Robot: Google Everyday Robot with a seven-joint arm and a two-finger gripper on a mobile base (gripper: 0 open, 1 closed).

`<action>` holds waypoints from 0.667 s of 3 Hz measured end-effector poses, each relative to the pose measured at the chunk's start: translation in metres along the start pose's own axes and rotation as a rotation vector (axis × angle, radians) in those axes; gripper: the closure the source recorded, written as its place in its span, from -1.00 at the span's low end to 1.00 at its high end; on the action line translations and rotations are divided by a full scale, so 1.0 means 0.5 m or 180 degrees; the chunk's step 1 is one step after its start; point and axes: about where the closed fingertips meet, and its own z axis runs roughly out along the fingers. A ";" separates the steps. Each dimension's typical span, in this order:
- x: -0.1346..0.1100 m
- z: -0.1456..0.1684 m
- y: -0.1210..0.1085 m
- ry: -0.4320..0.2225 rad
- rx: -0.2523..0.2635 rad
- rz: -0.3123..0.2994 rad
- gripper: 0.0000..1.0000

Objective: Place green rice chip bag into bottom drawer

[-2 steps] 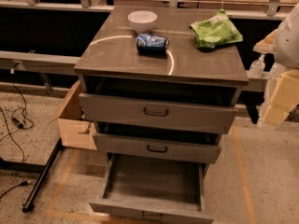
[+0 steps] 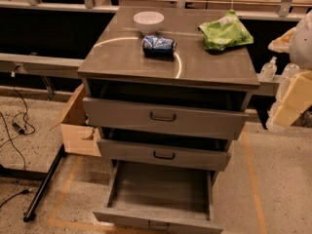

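Room: speckled floor (image 2: 39, 145) with orange tape lines around a grey wood-grain cabinet; long workbenches run behind it.
Surface: the cabinet top (image 2: 122, 57), glossy, with a curved streak of reflected light.
Green rice chip bag: the green rice chip bag (image 2: 225, 32) lies crumpled on the surface near the far right corner, nothing touching it.
Blue can: a crushed blue can (image 2: 159, 46) lies on its side near the middle of the surface, well apart from the bag.
Bowl: a white bowl (image 2: 148, 21) stands upright just behind the can, near the far edge.
Bottom drawer: the bottom drawer (image 2: 156, 221) is pulled far out toward the camera, its grey inside in full view.
Upper drawers: the top drawer (image 2: 163, 117) and middle drawer (image 2: 164, 155) each sit slightly out, with a dark gap above each front.
Gripper: the gripper (image 2: 287, 106) shows as a cream-coloured block at the right border, off the surface and beyond its right edge, well apart from the bag; its grasp state cannot be made out.
Beside the cabinet: a cardboard box (image 2: 78, 130) stands on the floor at the left; black cables (image 2: 14, 126) trail further left.
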 end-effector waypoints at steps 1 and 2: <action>0.035 -0.003 -0.096 -0.0574 0.0385 0.0293 -1.00; 0.068 -0.003 -0.235 -0.1166 0.0804 0.0481 -1.00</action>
